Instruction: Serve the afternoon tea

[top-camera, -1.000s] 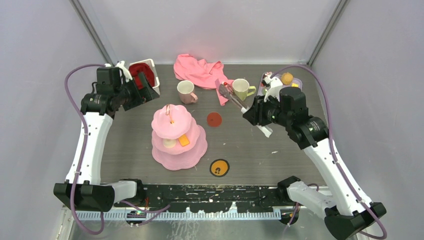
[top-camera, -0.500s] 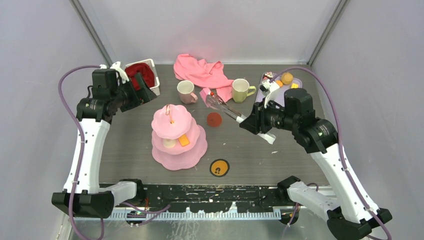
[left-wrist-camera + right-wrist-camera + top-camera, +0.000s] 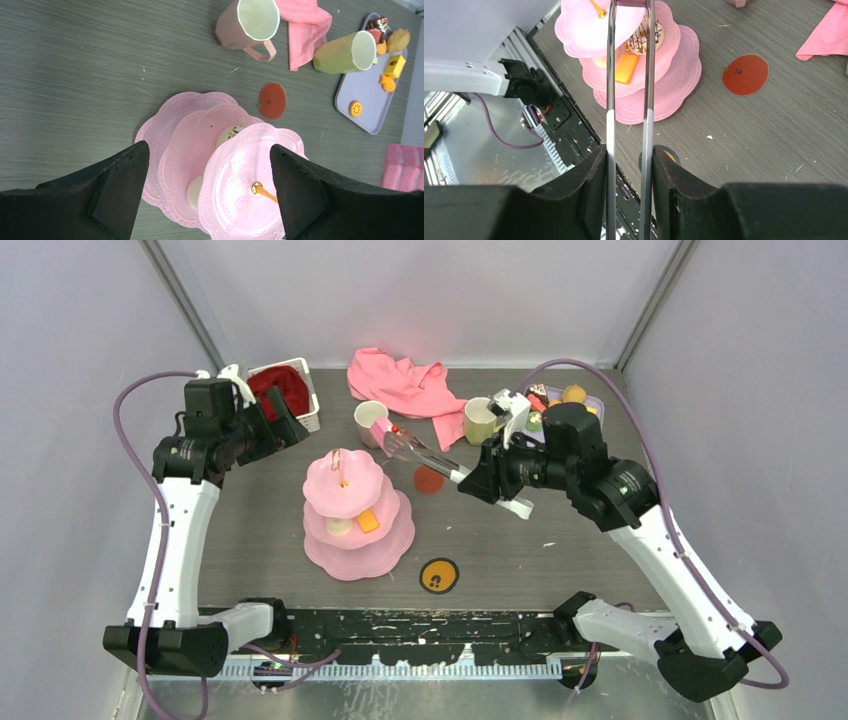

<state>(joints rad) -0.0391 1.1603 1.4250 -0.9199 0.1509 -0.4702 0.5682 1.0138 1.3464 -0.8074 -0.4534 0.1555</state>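
Noted since a second ago: leftward swing of the right fingers (image 3: 586, 190) and of the tongs (image 3: 609, 75) clamped between them, away from the yellow-green mug (image 3: 481, 420) and toward the cake stand (image 3: 350, 562). Found narrow, closed on the tong handles. Found a pink pastry (image 3: 381, 428) pinched at the tong tips, well ahead of the right fingers, in the air near the stand's top tier and in front of the pink mug (image 3: 364, 412). Directly over the tier or not: unable to tell. Found the left fingers (image 3: 120, 180) wide and empty, with the stand in view below and between them.

Judged step in hand: delivery of the pastry to a tier.

Recommend steady pressure on the handles until touchdown, to avoid a drop. Recommend bringing the tips over bare plate, clear of the gold centre post (image 3: 260, 189) and of the orange biscuit (image 3: 368, 521) already on the middle tier, below and ahead of the right fingers. Lower gently and level. Release only with the pastry resting flat. Withdraw straight back along the line of the tongs, to avoid knocking the stand.
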